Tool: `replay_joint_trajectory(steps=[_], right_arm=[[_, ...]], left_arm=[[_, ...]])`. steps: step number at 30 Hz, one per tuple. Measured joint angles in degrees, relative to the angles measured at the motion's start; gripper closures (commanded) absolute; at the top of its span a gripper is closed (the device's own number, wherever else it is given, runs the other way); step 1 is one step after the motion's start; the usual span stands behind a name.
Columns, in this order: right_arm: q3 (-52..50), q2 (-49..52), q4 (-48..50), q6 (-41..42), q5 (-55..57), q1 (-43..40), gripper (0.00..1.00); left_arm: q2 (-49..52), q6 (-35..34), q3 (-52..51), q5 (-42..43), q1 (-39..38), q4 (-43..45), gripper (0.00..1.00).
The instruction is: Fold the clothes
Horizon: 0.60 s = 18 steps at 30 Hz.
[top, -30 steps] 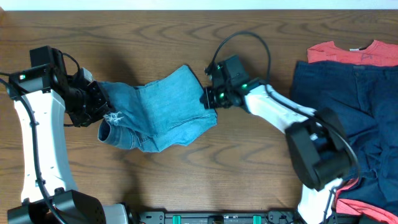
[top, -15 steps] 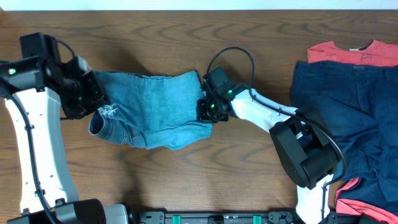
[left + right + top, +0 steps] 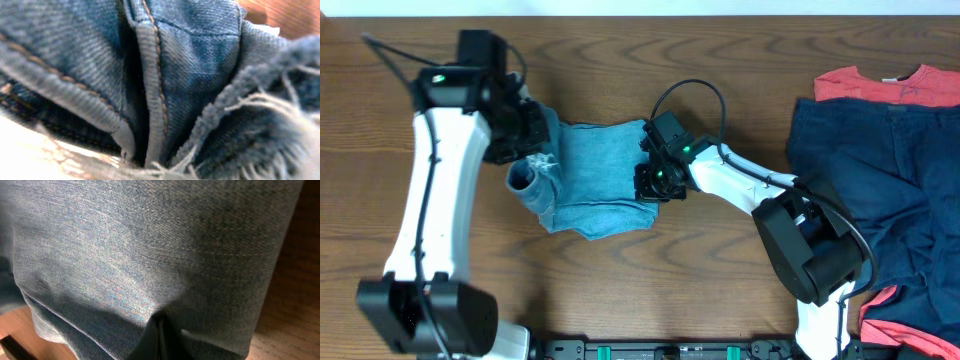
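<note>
The light-blue denim jeans (image 3: 595,175) lie bunched in the middle of the table, with a frayed hem (image 3: 542,165) at their left. My left gripper (image 3: 535,140) is shut on the frayed end; its wrist view is filled with denim seams (image 3: 150,75). My right gripper (image 3: 648,182) is shut on the right edge of the jeans; its wrist view shows the shut fingertips pressed on the cloth (image 3: 150,255). The dark navy garment (image 3: 880,190) and the coral-red T-shirt (image 3: 880,85) lie at the right.
The navy garment covers most of the table's right side, down to its front edge. A coral-red corner (image 3: 890,325) shows at the bottom right. Bare wood (image 3: 650,290) lies in front of the jeans.
My left gripper has carried the frayed end rightward, toward the right gripper, bunching the jeans shorter. The right gripper has moved down and toward the front on the jeans' right edge.
</note>
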Motion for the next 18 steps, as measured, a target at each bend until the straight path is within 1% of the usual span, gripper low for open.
replay_joint_trajectory(steps=[8,13,14,16,18], right_arm=[[0.07,0.00,-0.35,-0.20,-0.04,0.00,0.99],[0.09,0.00,-0.81,-0.20,-0.24,0.00,0.99],[0.09,0.00,-0.81,-0.20,-0.24,0.00,0.98],[0.09,0.00,-0.85,-0.22,-0.24,0.00,0.98],[0.09,-0.02,-0.92,-0.20,-0.24,0.00,0.98]], left_arm=[[6.05,-4.70,0.00,-0.83,-5.16,5.01,0.92],[6.93,-6.69,0.00,-1.16,-8.57,6.03,0.86],[6.99,-6.88,0.00,-1.33,-9.33,6.10,0.84],[7.04,-7.08,0.00,-1.75,-10.69,6.12,0.73],[7.06,-7.63,0.00,-2.51,-12.31,6.51,0.66]])
